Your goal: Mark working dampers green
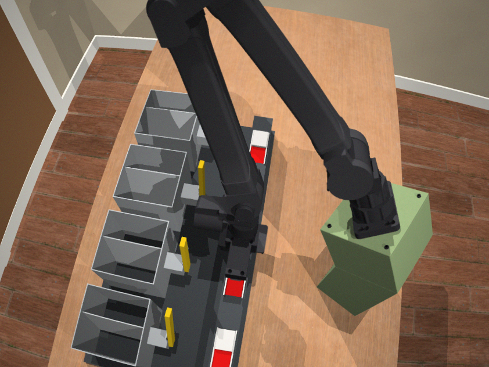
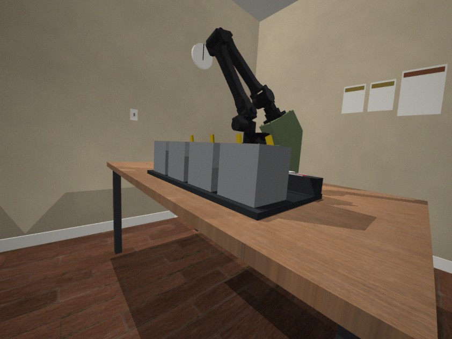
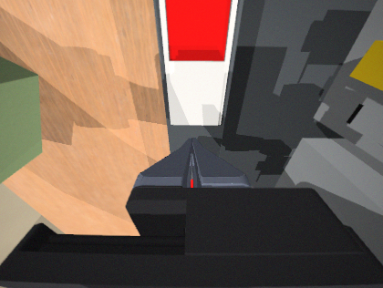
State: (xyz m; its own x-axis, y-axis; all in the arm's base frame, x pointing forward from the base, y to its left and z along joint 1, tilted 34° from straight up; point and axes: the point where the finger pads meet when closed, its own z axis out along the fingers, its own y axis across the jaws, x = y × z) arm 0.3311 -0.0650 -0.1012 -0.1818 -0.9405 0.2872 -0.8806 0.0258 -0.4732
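Plain office-like room, beige walls, wall clock point(image 2: 198, 55), pinned sheets point(image 2: 422, 91), wooden table point(image 1: 335, 71) point(image 2: 328, 262) point(image 3: 109, 182)
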